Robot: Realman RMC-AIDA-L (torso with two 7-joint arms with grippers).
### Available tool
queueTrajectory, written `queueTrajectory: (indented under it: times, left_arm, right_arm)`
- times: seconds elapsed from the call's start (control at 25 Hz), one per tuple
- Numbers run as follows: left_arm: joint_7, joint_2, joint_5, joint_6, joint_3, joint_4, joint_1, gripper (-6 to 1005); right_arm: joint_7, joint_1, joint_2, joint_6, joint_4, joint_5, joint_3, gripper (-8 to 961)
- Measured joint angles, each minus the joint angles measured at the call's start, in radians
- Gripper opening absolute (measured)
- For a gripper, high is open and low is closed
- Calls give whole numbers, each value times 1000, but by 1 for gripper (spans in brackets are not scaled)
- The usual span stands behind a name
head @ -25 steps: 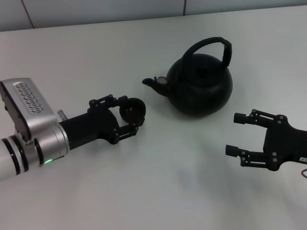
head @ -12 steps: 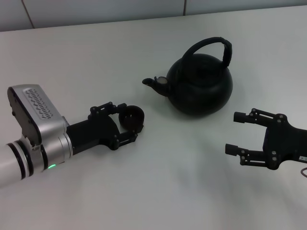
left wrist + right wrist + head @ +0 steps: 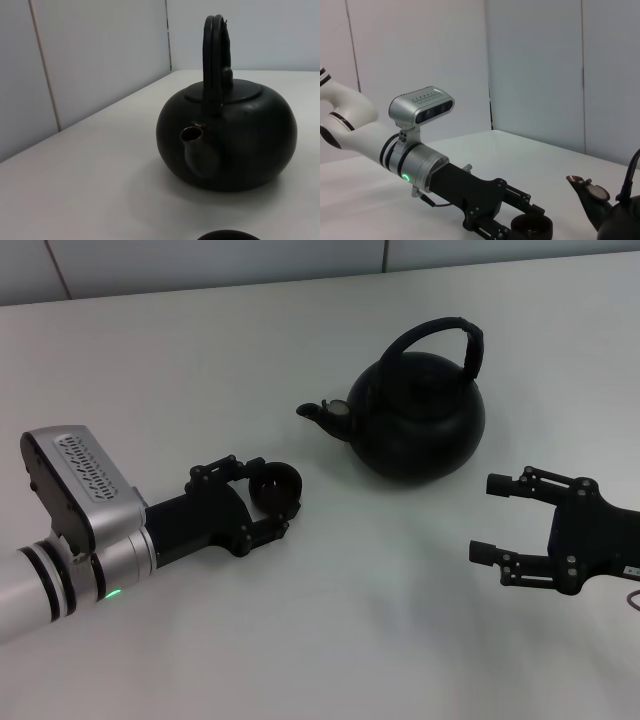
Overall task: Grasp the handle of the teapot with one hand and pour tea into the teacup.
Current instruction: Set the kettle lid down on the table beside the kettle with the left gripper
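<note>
The matte-black teapot (image 3: 420,420) stands upright at the table's centre-right, its spout towards my left arm. Its arched handle (image 3: 455,335) rises over the lid. My left gripper (image 3: 272,495) is shut on the small black teacup (image 3: 275,485), low at the table in front of the spout and apart from the pot. My right gripper (image 3: 488,518) is open and empty, in front of and to the right of the teapot, not touching it. The left wrist view shows the teapot (image 3: 240,145), its handle (image 3: 212,60) and the cup's rim (image 3: 227,235). The right wrist view shows the teacup (image 3: 532,227) in the left gripper.
The white table (image 3: 330,640) stretches around both arms. A pale wall (image 3: 200,260) runs along the table's far edge. My left arm's silver wrist (image 3: 80,510) lies low over the table's left front.
My left gripper has sunk with the teacup in it. The right arm and the teapot have not moved.
</note>
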Motion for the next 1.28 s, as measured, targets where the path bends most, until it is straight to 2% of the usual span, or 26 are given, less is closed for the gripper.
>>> queueTrajectory:
  times: [0.76, 0.96, 1.12, 1.24, 1.28]
  left_arm:
    - [-5, 0, -2, -6, -7, -10, -1, 851]
    - [-5, 0, 1, 34, -19, -6, 8, 864]
    - [-49, 10, 6, 129, -10, 39, 58, 864]
    - [-188, 14, 27, 242, 3, 213, 181, 864]
    - [-188, 14, 27, 242, 3, 213, 181, 864]
  right_arm:
    - [4, 0, 0, 0, 0, 0, 0, 778]
    - [4, 0, 0, 1, 0, 0, 0, 777]
    - [5, 0, 0, 4, 0, 1, 0, 776]
    - [7, 0, 0, 5, 0, 1, 0, 775]
    - [7, 0, 0, 5, 0, 1, 0, 775]
